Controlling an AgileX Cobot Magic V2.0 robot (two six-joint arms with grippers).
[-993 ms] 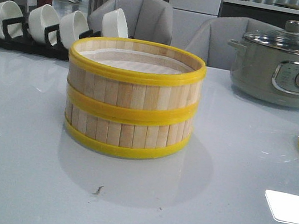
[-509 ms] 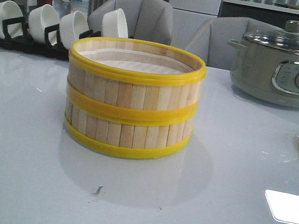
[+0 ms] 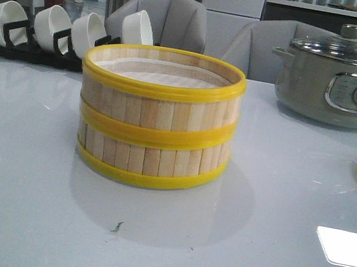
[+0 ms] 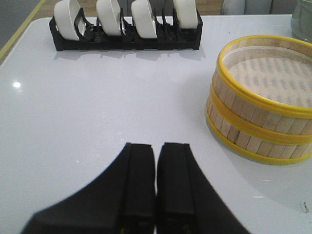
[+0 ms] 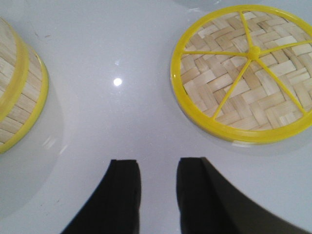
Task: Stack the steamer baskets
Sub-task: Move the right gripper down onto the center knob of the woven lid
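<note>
Baskets (image 3: 156, 117) stacked; lid (image 5: 243, 73) left on bench. Right gripper (image 5: 158, 178) jaws spread: pinch rim, lower level. Left gripper (image 4: 156, 165) jaws pressed together.

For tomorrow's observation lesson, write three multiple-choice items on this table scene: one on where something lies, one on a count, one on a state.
1. Where is the woven lid?
A. on the stacked steamer baskets
B. flat on the table, apart from them
C. on the electric pot

2. How many white bowls stand in the black rack?
A. two
B. four
C. six

3. How are the left gripper fingers?
A. closed together, holding nothing
B. clamped on a basket
C. wide open

Key: 1 B, right wrist view shows it on bare table. 2 B, four counted. 3 A, fingers meet, nothing between.
</note>
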